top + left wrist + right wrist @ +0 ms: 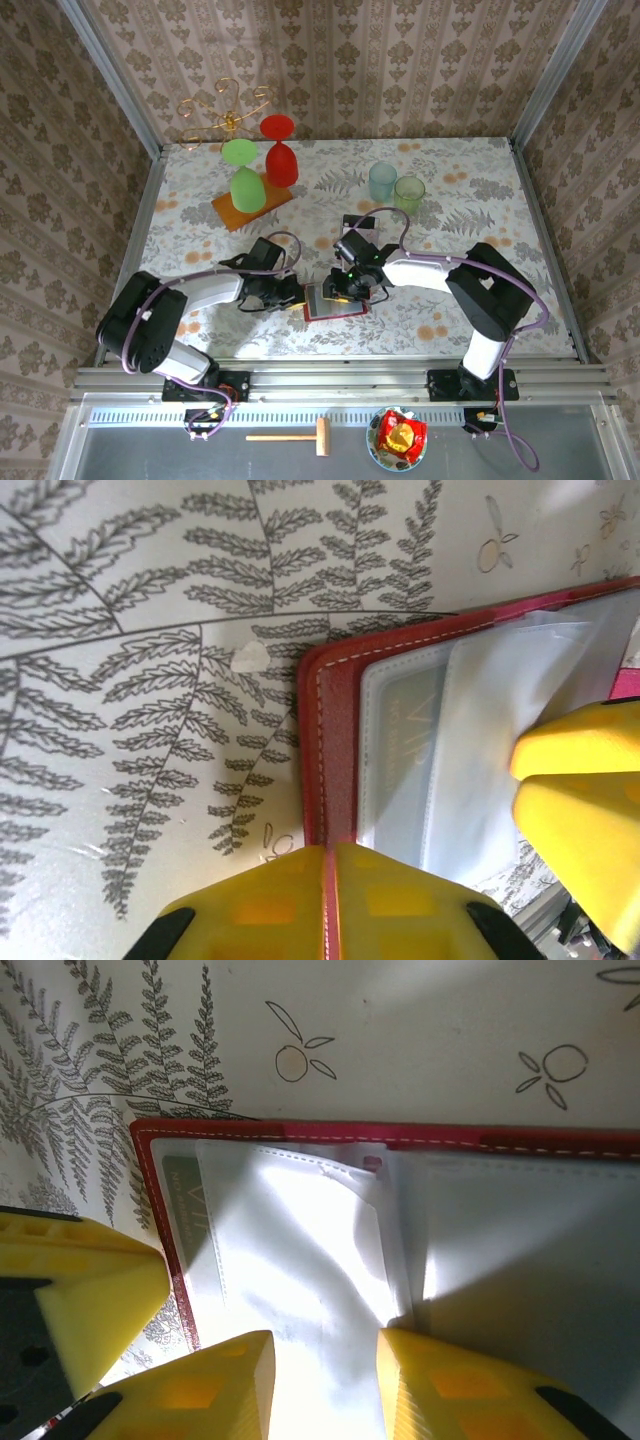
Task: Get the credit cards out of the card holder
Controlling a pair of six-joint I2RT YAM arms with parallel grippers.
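Left jaws: the left gripper (328,905) is nearly shut just over the red edge of the card holder (336,750), the cover's rim showing through the slit between its yellow fingers. This is no anchor yet, so the case can still slide or fold up.
Right jaws: the right gripper (325,1385) has its fingers parted, one on each side of a loose clear pocket leaf (300,1230). Nothing is visibly clamped between them. It looks placed to work the plastic open or feel for a card's edge.
Card holder: it lies open and flat on the table (450,200), between the two grippers and near the front edge, pockets facing up.
Credit cards: one dull olive card (185,1182) with faint lettering shows through the end pocket nearest the left gripper. It is tucked fully in. Glare on the plastic hides whether the other pockets hold any.
Progress: by my reckoning no card is out yet.
Further off: two pale tumblers (382,182) and an orange board (228,210) carrying goblets stand well apart at the back, clear of the work.
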